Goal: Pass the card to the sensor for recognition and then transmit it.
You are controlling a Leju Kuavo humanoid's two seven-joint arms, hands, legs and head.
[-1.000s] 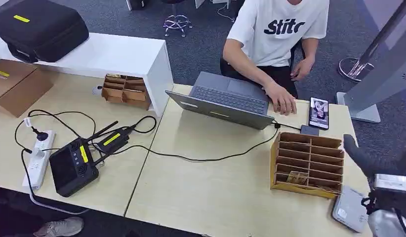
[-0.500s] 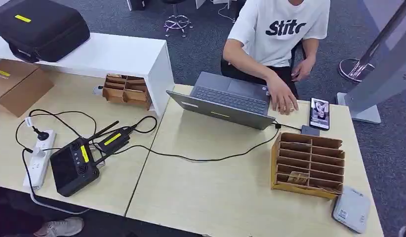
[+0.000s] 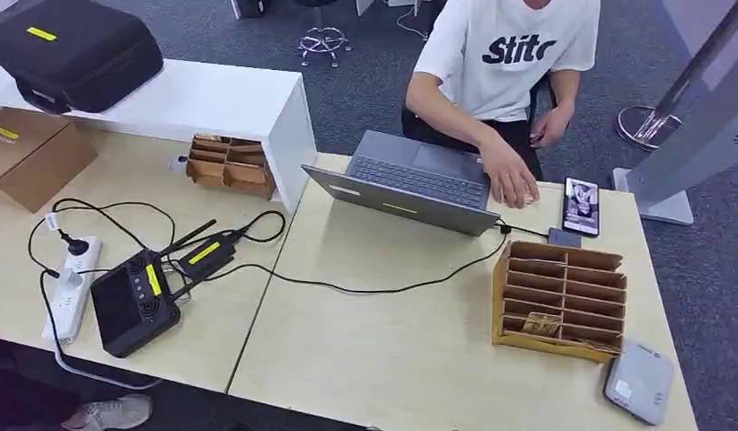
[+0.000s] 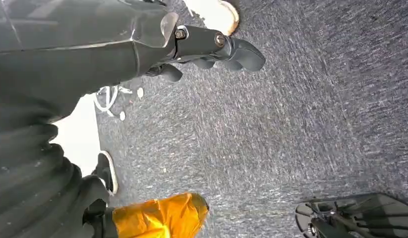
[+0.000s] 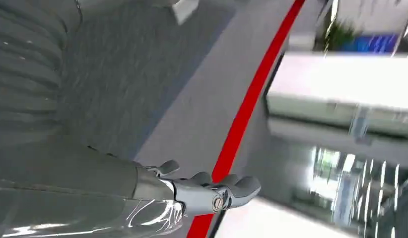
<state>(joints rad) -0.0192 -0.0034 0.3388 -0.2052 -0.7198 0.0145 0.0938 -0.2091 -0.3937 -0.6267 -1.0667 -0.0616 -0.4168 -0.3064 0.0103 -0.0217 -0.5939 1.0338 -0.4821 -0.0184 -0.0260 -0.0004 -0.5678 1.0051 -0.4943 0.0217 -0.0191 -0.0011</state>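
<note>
Card [image 3: 539, 325], just one as far as I can see from the head view, lies in a lower slot of the slotted cardboard rack [image 3: 560, 299] on the table [image 3: 392, 341], next to one grey sensor [image 3: 638, 381] at the corner, one laptop [image 3: 410, 182] and one phone [image 3: 580, 206]. Left wrist view: left hand [image 4: 212, 47] hangs over grey carpet [image 4: 291, 124], fingers curled in on nothing. Right wrist view: right hand [image 5: 212, 191] holds nothing, fingers slightly spread.

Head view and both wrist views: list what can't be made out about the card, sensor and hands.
- Card in the cardboard organizer: head view, something lies in a lower slot, too small to identify.
- Grey sensor: label too small to read.
- Right hand: right wrist view blurred only in the background; finger pose clear.
- Left hand: fingers partly hidden behind its cover.
</note>
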